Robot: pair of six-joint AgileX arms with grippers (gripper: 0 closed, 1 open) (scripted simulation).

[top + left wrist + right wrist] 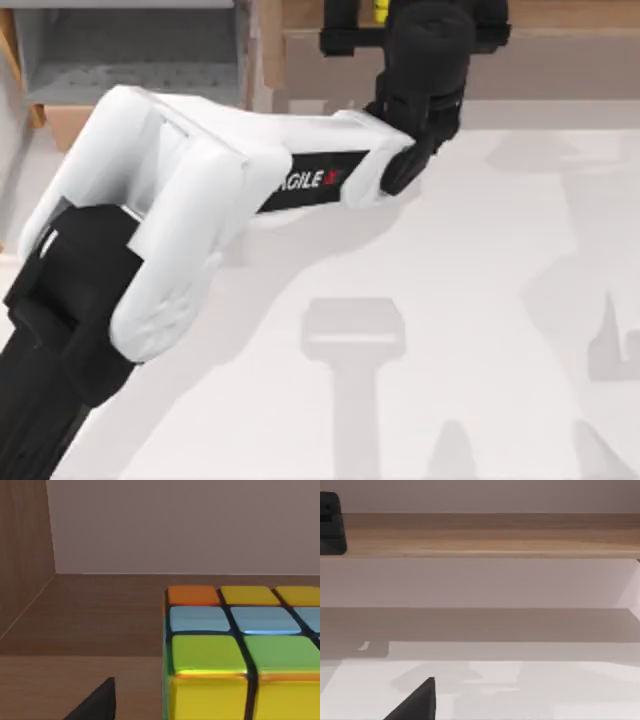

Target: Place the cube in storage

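At the far edge of the table, top view: the left arm (170,200) stretches from the lower left up to the wooden drawer (560,50), its white casing and black wrist covering much of that side.
Left gripper (385,20): dark, up at the drawer's rim; whether its fingers are released or clenched I cannot tell, as the wrist hides them from above and the left wrist view catches just one dark corner.
Cube (240,650): seen close in the left wrist view, over the drawer's brown wooden floor (95,615) near a side wall (orange, yellow, pale blue and green tiles on top, yellow on the near face, dark lines between); I cannot tell whether it rests on that floor or is gripped. From above, a sliver of yellow (380,10) peeks beside the gripper.
Right gripper (415,702): a dark corner of it in its own wrist view, facing the drawer's wooden front edge (490,532) across bare table; finger state not to be told.
In the way: the left arm's own bulk blocks the view of the drawer's interior.
Surface: pale white table (450,300), crossed by soft grey shadows.
Room: a grey shelf unit (130,50) at the upper left, behind the arm.
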